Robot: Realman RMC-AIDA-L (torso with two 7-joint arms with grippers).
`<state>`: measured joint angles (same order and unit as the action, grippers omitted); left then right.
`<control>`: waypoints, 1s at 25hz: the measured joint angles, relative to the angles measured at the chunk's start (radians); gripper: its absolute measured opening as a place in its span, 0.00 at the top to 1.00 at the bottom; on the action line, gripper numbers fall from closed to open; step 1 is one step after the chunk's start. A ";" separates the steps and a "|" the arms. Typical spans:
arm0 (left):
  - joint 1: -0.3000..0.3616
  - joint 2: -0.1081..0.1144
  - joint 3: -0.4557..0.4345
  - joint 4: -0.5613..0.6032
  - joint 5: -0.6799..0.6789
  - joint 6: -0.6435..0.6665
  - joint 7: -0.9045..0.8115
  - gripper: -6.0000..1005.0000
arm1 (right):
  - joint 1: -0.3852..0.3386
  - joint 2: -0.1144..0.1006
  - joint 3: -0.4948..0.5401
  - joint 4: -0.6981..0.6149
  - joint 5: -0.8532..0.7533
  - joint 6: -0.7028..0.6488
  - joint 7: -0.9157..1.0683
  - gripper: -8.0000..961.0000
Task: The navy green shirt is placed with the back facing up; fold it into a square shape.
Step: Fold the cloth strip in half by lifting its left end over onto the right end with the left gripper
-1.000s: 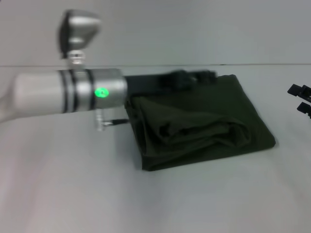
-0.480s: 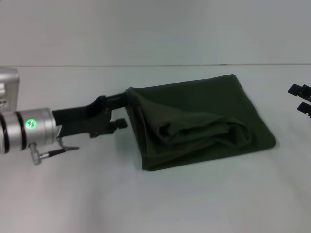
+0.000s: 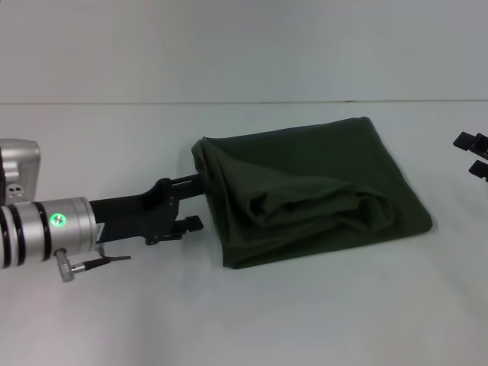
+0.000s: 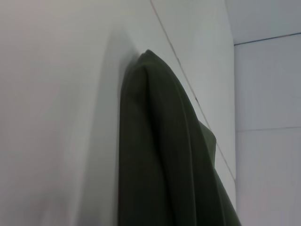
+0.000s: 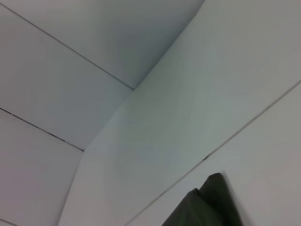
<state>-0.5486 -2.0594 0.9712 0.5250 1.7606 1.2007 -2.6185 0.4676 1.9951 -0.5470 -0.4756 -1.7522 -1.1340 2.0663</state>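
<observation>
White tabletop carries the large dark olive-green soft fabric shirt, lying right of centre in the head view, already folded down to a compact, roughly four-sided bundle several layers thick. No lettering visible, no sleeves sticking out. Judgement: the folding is essentially done; the outline is closer to a skewed rectangle than a clean square, and the top layer has a rumpled ridge running across its middle, so what is left is at most a tidy-up or flattening pass, then retreat. Left arm reaches in low from the left side, nearly horizontal over the table, silver wrist segment with a green status light, black left gripper pointing at the shirt's left edge. One fingertip sits right at the near-left fold, touching or just beside it; the other is clear of the cloth, jaws look parted with nothing held. Left wrist view shows only the shirt's folded corner close up, no fingers. Right gripper is parked at the far right edge, well apart from the shirt; cannot tell its state.
</observation>
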 joint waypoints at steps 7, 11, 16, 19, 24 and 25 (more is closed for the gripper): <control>-0.048 -0.011 0.009 -0.049 0.002 -0.037 0.016 0.16 | 0.000 0.002 0.001 0.000 -0.001 0.002 -0.002 0.11; -0.081 -0.021 0.011 -0.074 0.002 -0.054 0.030 0.16 | 0.000 0.002 0.001 0.000 -0.001 0.002 -0.004 0.11; -0.117 -0.028 0.008 -0.076 -0.002 -0.058 0.040 0.16 | 0.000 0.002 0.001 0.000 -0.001 0.002 -0.004 0.11; -0.142 -0.032 0.005 -0.073 -0.005 -0.058 0.040 0.16 | 0.000 0.003 0.000 0.000 -0.001 0.002 -0.004 0.11; -0.203 -0.037 0.002 -0.065 -0.010 -0.061 0.040 0.16 | -0.001 0.006 0.001 0.000 -0.001 0.002 -0.005 0.12; -0.214 -0.037 0.001 -0.059 -0.013 -0.065 0.040 0.16 | -0.001 0.007 0.001 0.000 -0.001 0.002 -0.005 0.12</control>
<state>-0.7627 -2.0967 0.9725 0.4661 1.7478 1.1358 -2.5783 0.4666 2.0016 -0.5461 -0.4755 -1.7533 -1.1321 2.0611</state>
